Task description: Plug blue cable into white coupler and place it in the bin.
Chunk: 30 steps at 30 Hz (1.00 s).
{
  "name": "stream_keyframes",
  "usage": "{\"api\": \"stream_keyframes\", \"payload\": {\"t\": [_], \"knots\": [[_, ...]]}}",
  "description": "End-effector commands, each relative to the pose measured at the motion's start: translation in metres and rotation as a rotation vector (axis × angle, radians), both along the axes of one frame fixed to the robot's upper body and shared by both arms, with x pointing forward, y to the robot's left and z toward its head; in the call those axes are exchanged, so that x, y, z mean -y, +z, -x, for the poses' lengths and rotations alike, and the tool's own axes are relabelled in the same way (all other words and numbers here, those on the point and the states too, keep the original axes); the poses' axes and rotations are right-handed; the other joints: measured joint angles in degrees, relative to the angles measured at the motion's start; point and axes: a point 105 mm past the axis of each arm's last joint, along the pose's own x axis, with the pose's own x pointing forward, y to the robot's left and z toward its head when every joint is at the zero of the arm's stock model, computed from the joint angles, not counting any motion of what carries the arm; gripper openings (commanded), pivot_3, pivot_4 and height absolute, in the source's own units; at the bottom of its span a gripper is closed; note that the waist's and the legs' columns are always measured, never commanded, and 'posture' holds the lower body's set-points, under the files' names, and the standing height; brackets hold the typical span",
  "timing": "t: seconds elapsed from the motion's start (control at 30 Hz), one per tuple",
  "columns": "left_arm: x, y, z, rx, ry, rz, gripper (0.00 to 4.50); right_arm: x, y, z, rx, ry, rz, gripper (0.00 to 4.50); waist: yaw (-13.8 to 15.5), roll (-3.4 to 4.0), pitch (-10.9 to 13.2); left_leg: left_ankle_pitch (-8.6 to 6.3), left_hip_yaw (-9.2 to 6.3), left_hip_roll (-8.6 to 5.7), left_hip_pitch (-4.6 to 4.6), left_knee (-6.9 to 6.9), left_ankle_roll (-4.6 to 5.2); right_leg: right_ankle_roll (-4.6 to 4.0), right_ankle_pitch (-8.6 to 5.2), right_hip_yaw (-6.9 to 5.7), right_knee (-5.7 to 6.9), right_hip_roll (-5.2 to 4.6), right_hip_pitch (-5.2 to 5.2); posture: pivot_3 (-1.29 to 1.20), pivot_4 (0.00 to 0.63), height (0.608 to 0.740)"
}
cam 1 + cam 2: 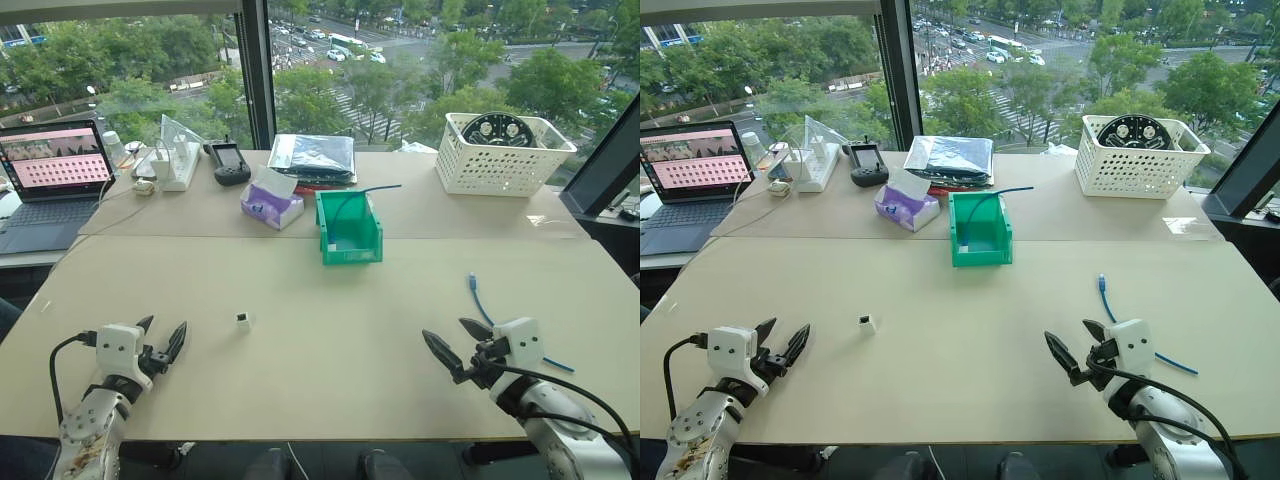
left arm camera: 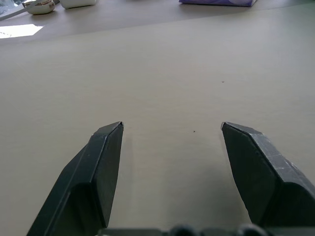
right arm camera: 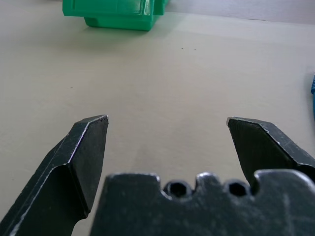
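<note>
Hovering low over the matte beige surface [image 1: 330,330], left end effector [image 1: 162,336] and right end effector [image 1: 457,343] gape wide, empty; boxy white coupler [image 1: 243,320] between.

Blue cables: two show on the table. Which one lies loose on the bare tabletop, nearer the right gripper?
The light-blue cable, lying flat on the tabletop beside the right gripper. The darker teal cable arches out of the green bin.

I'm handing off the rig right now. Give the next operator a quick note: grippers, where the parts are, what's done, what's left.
Left gripper: open, empty, low over the table.
Right gripper: open, empty.
White coupler: loose on the table, right of the left gripper.
Blue cable: flat on the table beside the right gripper, unplugged.
Bin: farther back, centre.
Done: nothing.
Left: pick up both, plug, place in bin.
</note>
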Motion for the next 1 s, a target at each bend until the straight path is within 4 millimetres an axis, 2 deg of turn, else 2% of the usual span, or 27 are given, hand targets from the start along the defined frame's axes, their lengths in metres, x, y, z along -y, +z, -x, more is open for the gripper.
{"api": "stream_keyframes", "payload": {"t": [0.03,0.13,0.17,0.27,0.3,0.37,0.47,0.57,0.8,0.87,1.0], "knots": [[0.001,0.018,-0.007,0.066,-0.058,0.021,3.41,-0.003,0.021,-0.005,0.066,0.034,0.017,4.46,0.0,0.0,0.0,0.0,0.01,0.0,0.0,0.0,0.0,0.0,0.0,0.0,0.0,0.0,0.0,0.0,0.15,0.74],[-0.016,0.072,-0.009,0.192,-0.148,0.217,3.41,-0.016,0.044,-0.019,0.117,0.127,-0.005,4.46,-0.3,-0.21,0.1,0.02,0.1,0.13,-0.06,0.04,-0.02,-0.07,0.07,-0.02,0.03,0.07,-0.1,0.0,0.15,0.74],[-0.017,0.081,-0.007,0.213,-0.172,0.258,3.41,-0.018,0.047,-0.021,0.12,0.138,-0.01,4.46,-0.4,-0.3,0.1,0.03,0.17,0.34,-0.06,0.08,-0.04,-0.15,0.13,-0.18,0.01,0.13,-0.14,0.0,0.15,0.74],[-0.023,0.121,-0.008,0.315,-0.186,0.275,3.41,-0.031,0.058,-0.026,0.117,0.257,0.016,4.46,-0.8,-0.33,0.1,0.0,0.15,0.49,0.12,0.08,-0.09,-0.24,0.15,-0.5,0.03,0.14,-0.04,0.0,0.15,0.74],[-0.014,0.129,-0.009,0.309,-0.224,0.271,3.41,-0.039,0.063,-0.026,0.101,0.333,0.037,4.46,-0.8,-0.27,0.1,-0.03,0.16,0.48,0.1,0.06,-0.13,-0.25,0.16,-0.5,0.03,0.15,-0.07,0.0,0.15,0.74],[0.004,0.133,-0.01,0.262,-0.292,0.242,3.41,-0.045,0.069,-0.026,0.081,0.423,0.079,4.46,-0.9,-0.26,0.1,-0.05,0.2,0.44,0.06,0.06,-0.15,-0.12,0.27,-0.48,0.03,0.13,-0.09,0.0,0.15,0.74],[0.035,0.133,-0.014,0.145,-0.396,0.163,3.41,-0.042,0.09,-0.031,0.097,0.475,0.106,4.46,-0.9,-0.28,0.1,-0.09,0.22,0.38,0.04,0.06,-0.17,-0.25,0.53,-0.47,-0.02,0.12,-0.05,0.0,0.15,0.74],[0.048,0.136,-0.017,0.097,-0.447,0.116,3.41,-0.039,0.097,-0.027,0.081,0.503,0.099,4.46,-0.7,-0.31,0.2,-0.09,0.22,0.37,0.04,0.06,-0.17,-0.18,0.47,-0.48,-0.04,0.16,-0.05,0.0,0.15,0.74],[0.076,0.15,-0.027,0.082,-0.556,0.012,3.41,-0.04,0.086,-0.024,0.031,0.465,0.089,4.46,-0.6,-0.35,0.2,-0.09,0.28,0.42,0.05,0.06,-0.17,-0.06,0.32,-0.48,0.0,0.24,-0.09,0.0,0.15,0.74],[0.084,0.152,-0.031,0.049,-0.589,-0.01,3.41,-0.034,0.08,-0.026,-0.011,0.405,0.096,4.46,-0.6,-0.35,0.2,-0.08,0.31,0.42,0.05,0.06,-0.18,-0.05,0.31,-0.47,-0.01,0.24,-0.08,0.0,0.15,0.74],[0.118,0.165,-0.03,-0.018,-0.828,0.037,3.41,-0.01,0.068,-0.028,-0.1,0.262,0.134,4.46,-0.1,-0.36,0.2,-0.08,0.47,0.35,0.03,0.07,-0.18,-0.03,0.31,-0.46,-0.01,0.25,-0.07,0.0,0.15,0.74]]}}
